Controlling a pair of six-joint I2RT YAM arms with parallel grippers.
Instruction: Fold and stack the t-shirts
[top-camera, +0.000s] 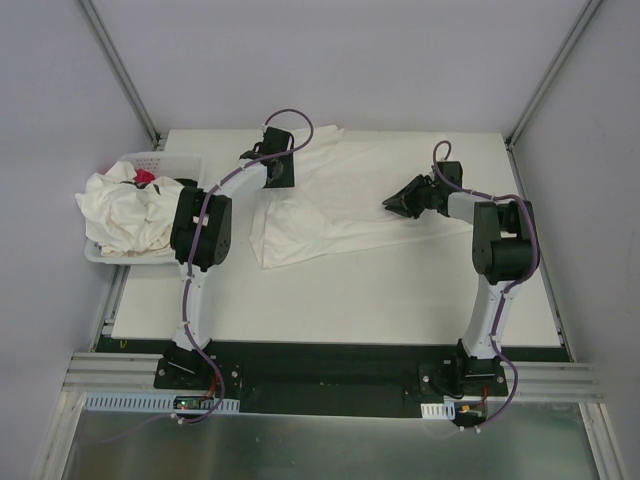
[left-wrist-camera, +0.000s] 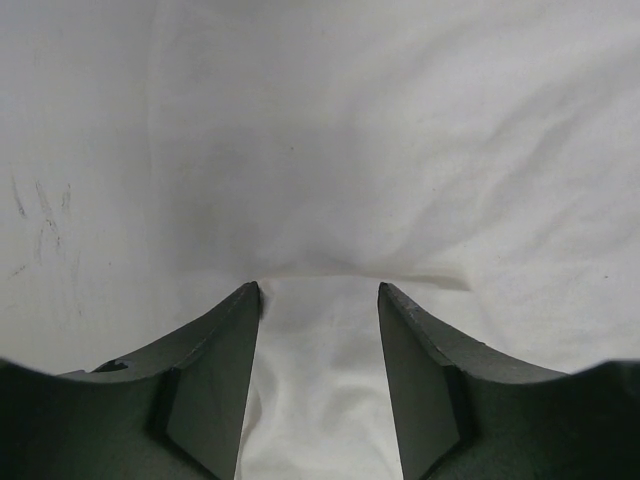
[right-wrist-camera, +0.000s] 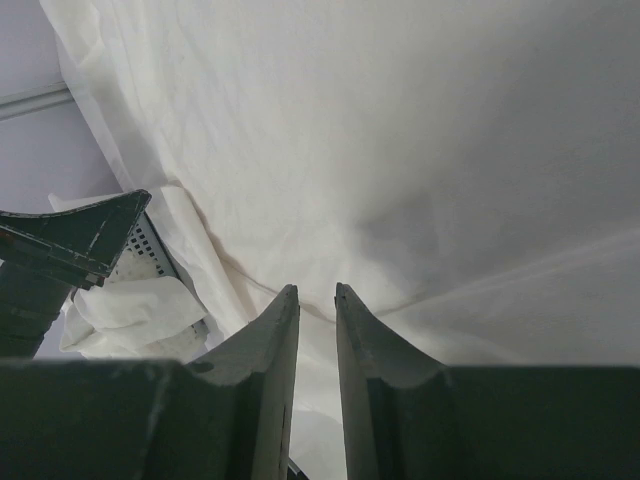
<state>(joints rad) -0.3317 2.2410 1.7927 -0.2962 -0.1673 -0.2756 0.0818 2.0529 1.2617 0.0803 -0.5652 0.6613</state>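
One off-white t-shirt (top-camera: 340, 190) lies spread out with soft folds at the back middle of the table. My left gripper (top-camera: 279, 183) is at its left edge. In the left wrist view that gripper (left-wrist-camera: 318, 288) is open, with the shirt (left-wrist-camera: 330, 150) under it, cloth between its jaws and a hem line at its fingertips. My right gripper (top-camera: 390, 205) is on the shirt's right part. In the right wrist view it (right-wrist-camera: 315, 290) is nearly closed on the shirt (right-wrist-camera: 400, 150), and creases run out from its tips. More crumpled off-white shirts (top-camera: 125, 210) fill the basket.
The white perforated basket (top-camera: 172, 160) stands off the table's left edge, with a small red packet (top-camera: 145, 177) on the heap. The basket (right-wrist-camera: 140, 250) and one left finger (right-wrist-camera: 80, 235) show in the right wrist view. Grey walls enclose the table.
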